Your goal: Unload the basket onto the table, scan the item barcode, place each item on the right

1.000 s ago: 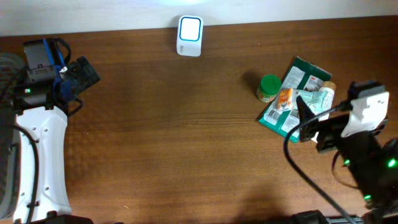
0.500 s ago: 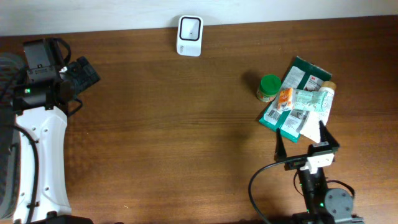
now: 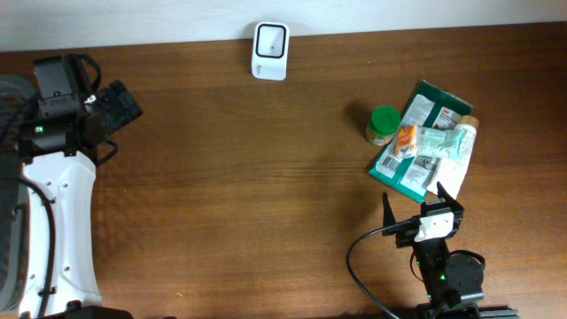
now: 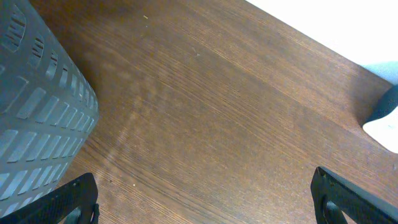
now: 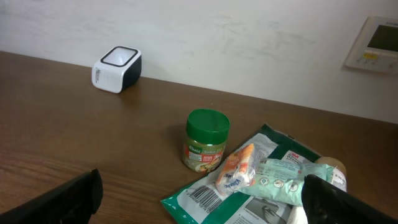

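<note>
From above, you see the white scanner (image 3: 270, 51) at the top centre of the table (image 3: 266, 186). It is well apart from the pile of packets (image 3: 423, 146) at the right. A green-lidded jar (image 3: 384, 125) stands just beside the pile's left side. Your right gripper (image 3: 415, 206) sits just below the pile, jaws spread and empty. A second ago it lay over the pile's right side; it has since drawn back toward the bottom edge. Your left gripper (image 3: 120, 105), at upper left, has not shifted.

In the left wrist view, the jaws stand wide over bare wood, with a grey slatted bin (image 4: 37, 106) at the left.

In the right wrist view, the jaws are released. The jar stands left of the packets, a barcode (image 5: 202, 196) shows on the green one, and the scanner is at upper left.
</note>
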`<act>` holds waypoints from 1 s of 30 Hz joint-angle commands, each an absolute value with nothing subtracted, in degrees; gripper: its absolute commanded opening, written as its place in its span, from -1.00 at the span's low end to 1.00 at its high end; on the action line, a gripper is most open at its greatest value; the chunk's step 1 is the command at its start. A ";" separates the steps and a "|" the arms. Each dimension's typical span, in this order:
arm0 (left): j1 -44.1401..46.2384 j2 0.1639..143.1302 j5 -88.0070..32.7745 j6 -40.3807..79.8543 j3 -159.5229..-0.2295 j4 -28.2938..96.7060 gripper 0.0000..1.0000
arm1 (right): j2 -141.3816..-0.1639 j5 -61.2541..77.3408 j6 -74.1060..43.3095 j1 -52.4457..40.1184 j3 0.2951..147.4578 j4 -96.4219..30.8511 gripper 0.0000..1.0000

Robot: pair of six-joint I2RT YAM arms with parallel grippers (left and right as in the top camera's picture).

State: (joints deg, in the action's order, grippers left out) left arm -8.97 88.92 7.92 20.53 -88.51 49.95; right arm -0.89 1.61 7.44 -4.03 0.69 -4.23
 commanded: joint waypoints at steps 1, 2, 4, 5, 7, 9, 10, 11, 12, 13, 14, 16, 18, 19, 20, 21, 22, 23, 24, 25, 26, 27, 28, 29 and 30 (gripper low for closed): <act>-8.91 88.05 7.77 20.03 -89.30 49.84 0.98 | -0.21 2.35 7.07 -3.73 0.32 -4.29 0.97; -8.91 88.05 7.77 20.03 -89.30 49.84 0.98 | -0.21 2.37 7.07 -3.73 0.32 -4.29 0.97; -8.91 88.05 7.77 20.03 -89.30 49.84 0.98 | -0.21 2.35 7.07 -3.73 0.32 -4.29 0.97; -8.91 88.05 7.77 20.03 -89.30 49.84 0.98 | -0.21 2.37 7.07 -3.73 0.32 -4.29 0.97; -8.91 88.05 7.77 20.03 -89.30 49.84 0.98 | -0.21 2.37 7.07 -3.73 0.32 -4.29 0.97; -8.91 88.05 7.77 20.03 -89.30 49.84 0.98 | -0.21 2.35 7.07 -3.73 0.32 -4.29 0.97; -8.91 88.05 7.77 20.03 -89.30 49.84 0.98 | -0.21 2.37 7.07 -3.73 0.32 -4.29 0.97; -8.91 88.05 7.77 20.03 -89.30 49.84 0.98 | -0.21 2.35 7.07 -3.73 0.32 -4.29 0.97; -8.91 88.05 7.77 20.03 -89.30 49.84 0.98 | -0.21 2.37 7.07 -3.73 0.32 -4.29 0.97; -8.91 88.05 7.77 20.03 -89.30 49.84 0.98 | -0.21 2.37 7.07 -3.73 0.32 -4.29 0.97; -8.91 88.05 7.77 20.03 -89.30 49.84 0.98 | -0.21 2.35 7.07 -3.73 0.32 -4.29 0.97; -8.91 87.85 7.77 20.03 -89.27 49.84 0.98 | -0.21 2.37 7.07 -3.73 0.32 -4.29 0.97; -8.91 86.67 7.97 20.01 -88.73 49.87 0.98 | -0.21 2.37 7.07 -3.73 0.32 -4.29 0.97; -8.91 85.25 7.94 20.03 -87.90 49.87 0.98 | -0.21 2.37 7.07 -3.73 0.32 -4.29 0.97; -8.75 83.81 7.94 20.03 -87.07 49.87 0.98 | -0.21 2.37 7.07 -3.73 0.32 -4.29 0.97; -8.49 82.13 7.94 20.03 -85.84 49.87 0.98 | -0.21 2.37 7.07 -3.73 0.32 -4.29 0.97; -7.86 78.91 8.10 20.01 -83.13 49.74 0.98 | -0.21 2.37 7.07 -3.73 0.32 -4.29 0.97; -7.73 75.24 8.86 20.03 -79.77 48.97 0.98 | -0.21 2.35 7.07 -3.73 0.32 -4.29 0.97; -7.73 73.19 8.82 20.03 -77.30 47.22 0.98 | -0.21 2.37 7.07 -3.73 0.32 -4.29 0.97; -7.73 70.28 8.80 20.01 -74.15 44.34 0.98 | -0.21 2.37 7.07 -3.73 0.32 -4.29 0.97; -7.73 66.08 8.58 19.99 -68.86 39.31 0.98 | -0.21 2.37 7.07 -3.73 0.32 -4.29 0.97; -7.73 62.87 7.90 19.53 -64.51 34.81 0.99 | -0.21 2.35 7.07 -3.73 0.32 -4.29 0.97; -7.73 58.26 5.67 17.65 -58.43 27.79 0.98 | -0.21 2.35 7.07 -3.73 0.32 -4.29 0.97; -7.73 54.22 2.39 14.41 -52.45 20.80 0.98 | -0.21 2.37 7.07 -3.73 0.32 -4.29 0.97; -7.70 49.52 -0.47 11.81 -46.50 14.41 0.99 | -0.21 2.35 7.07 -3.73 0.32 -4.29 0.97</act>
